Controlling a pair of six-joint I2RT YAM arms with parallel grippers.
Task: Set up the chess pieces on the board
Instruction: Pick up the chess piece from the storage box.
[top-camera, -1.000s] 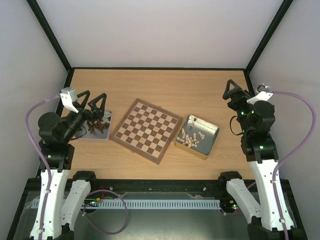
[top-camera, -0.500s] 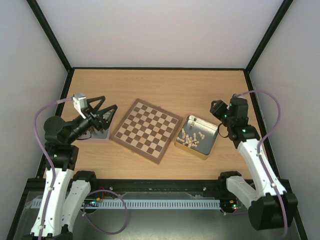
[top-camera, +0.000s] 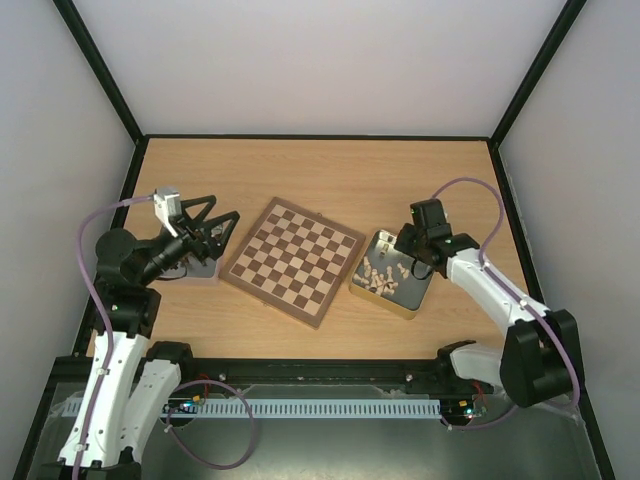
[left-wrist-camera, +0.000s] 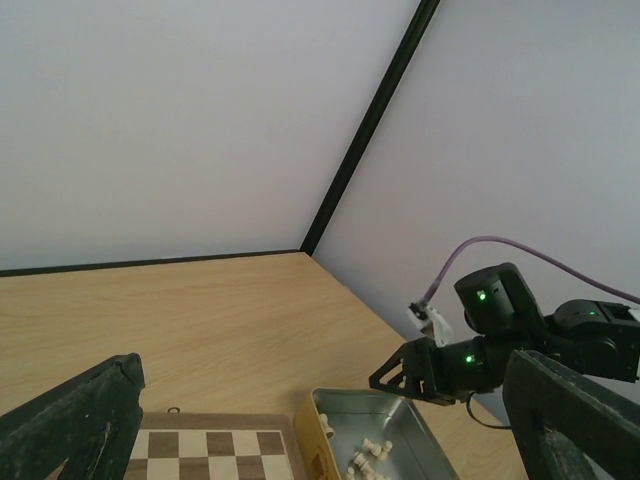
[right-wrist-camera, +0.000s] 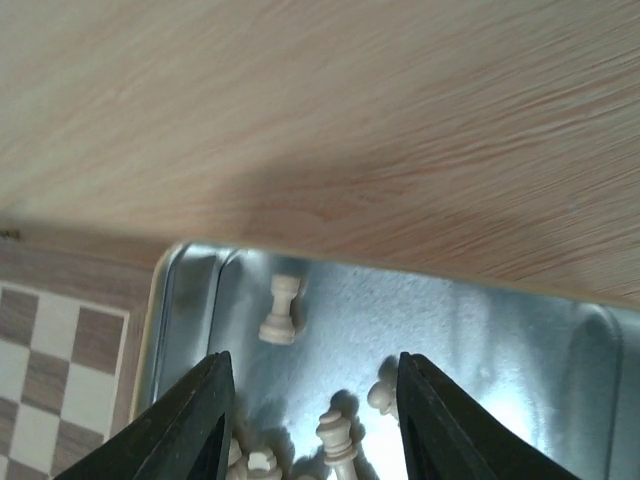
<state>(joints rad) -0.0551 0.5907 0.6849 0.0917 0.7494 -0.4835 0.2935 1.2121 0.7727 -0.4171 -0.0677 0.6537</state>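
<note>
Since the board (top-camera: 293, 262) is square, I can give it no long axis. It lies flat in the middle of the bench (top-camera: 330, 170), turned at an angle to the bench's edges.

The pale chess pieces (top-camera: 380, 277) lie heaped in the gold tin (top-camera: 383, 301), just beside the board's right-hand edge, with the tin's wall between them and the squares. In my right wrist view one pale piece (right-wrist-camera: 280, 310) sits apart from the heap near the tin's wall. Its long axis runs away from the camera, wider base nearer.

The right fingers (right-wrist-camera: 195, 420) hang over the tin, moderately apart and gripping nothing, with a few of the heaped pieces showing in the gap.

The left fingers (left-wrist-camera: 70, 420) stand wide and empty above the silver tray (top-camera: 205, 268), left of the board and pointing toward it. The left arm (top-camera: 130, 262) covers most of that tray, so I cannot tell what lies on it.
</note>
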